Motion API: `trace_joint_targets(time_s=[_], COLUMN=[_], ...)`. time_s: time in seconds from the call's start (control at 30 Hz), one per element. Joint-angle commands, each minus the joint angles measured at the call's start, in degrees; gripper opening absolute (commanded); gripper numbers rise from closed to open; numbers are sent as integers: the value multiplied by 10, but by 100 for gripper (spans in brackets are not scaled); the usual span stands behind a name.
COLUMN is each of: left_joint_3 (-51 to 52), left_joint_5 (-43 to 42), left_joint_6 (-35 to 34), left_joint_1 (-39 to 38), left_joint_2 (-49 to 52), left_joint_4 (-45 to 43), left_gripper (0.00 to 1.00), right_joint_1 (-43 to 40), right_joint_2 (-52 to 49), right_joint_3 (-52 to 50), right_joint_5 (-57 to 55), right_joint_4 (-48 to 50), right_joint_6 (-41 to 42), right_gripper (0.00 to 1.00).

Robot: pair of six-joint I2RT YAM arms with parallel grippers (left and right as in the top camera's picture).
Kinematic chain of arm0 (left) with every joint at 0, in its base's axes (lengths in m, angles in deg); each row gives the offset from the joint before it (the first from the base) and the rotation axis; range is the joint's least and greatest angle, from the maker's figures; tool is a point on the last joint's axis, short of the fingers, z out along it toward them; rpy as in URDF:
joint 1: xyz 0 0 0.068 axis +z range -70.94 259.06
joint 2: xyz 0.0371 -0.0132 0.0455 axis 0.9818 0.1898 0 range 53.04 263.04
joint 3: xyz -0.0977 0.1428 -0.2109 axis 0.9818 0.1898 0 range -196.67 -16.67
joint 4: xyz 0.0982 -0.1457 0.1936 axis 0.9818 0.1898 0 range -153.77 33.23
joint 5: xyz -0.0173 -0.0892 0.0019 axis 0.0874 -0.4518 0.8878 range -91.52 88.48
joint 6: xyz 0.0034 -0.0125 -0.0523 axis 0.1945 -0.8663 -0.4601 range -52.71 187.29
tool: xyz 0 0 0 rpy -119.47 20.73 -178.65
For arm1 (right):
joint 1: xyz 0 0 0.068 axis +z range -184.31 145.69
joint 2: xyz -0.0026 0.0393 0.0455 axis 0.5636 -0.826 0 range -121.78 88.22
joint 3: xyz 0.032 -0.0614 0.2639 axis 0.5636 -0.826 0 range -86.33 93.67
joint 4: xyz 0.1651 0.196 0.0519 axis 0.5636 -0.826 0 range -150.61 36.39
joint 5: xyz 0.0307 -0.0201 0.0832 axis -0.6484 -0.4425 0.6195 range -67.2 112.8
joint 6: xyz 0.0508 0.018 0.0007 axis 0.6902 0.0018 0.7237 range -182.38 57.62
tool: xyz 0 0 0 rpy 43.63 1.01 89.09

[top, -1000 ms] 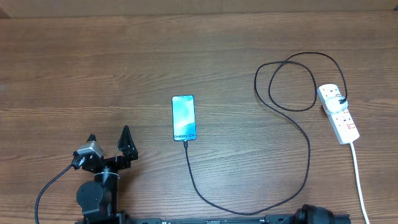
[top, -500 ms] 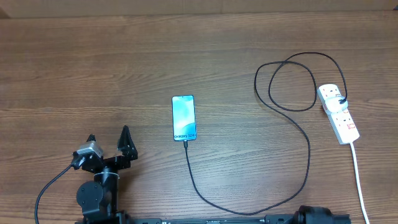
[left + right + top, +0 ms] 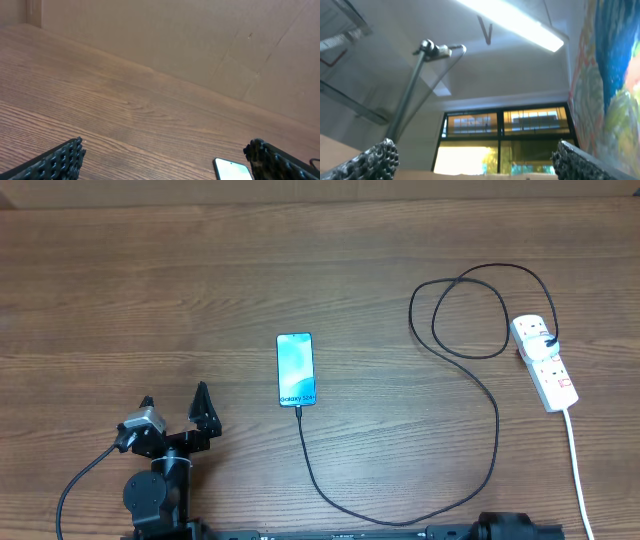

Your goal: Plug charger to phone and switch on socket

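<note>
L gripper (image 3: 175,400): gapes wide, grips nothing, sits at 8 o'clock of phone (image 3: 295,369). R gripper (image 3: 475,157): fingers far apart, empty, aims at ceiling (image 3: 485,75). Charger (image 3: 497,430): tip meets phone's 6 o'clock end; loops beside socket (image 3: 544,362), at phone's 3 o'clock.

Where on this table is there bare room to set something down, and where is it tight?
Bare table: everything left of the phone, beyond the left gripper; also the band between phone and charger loops. Inside the charger's curve is free but fenced. Crowded: right end, loops against the socket.
</note>
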Motion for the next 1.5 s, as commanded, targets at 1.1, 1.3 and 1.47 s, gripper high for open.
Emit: trace_joint_targets(time_s=[1.1, 1.3, 1.47], left_joint_3=[3, 3, 3], left_joint_5=[6, 6, 6], left_joint_6=[-5, -5, -5], left_joint_1=[3, 3, 3], left_joint_2=[2, 2, 2], left_joint_4=[0, 0, 0], left_gripper=[100, 100, 100], right_joint_1=[-2, -2, -2], right_joint_2=[-4, -7, -7], right_joint_3=[-743, -742, -742], right_joint_5=[-155, -151, -151], right_joint_4=[107, 105, 105], right_joint_6=[4, 4, 4], right_gripper=[100, 100, 100])
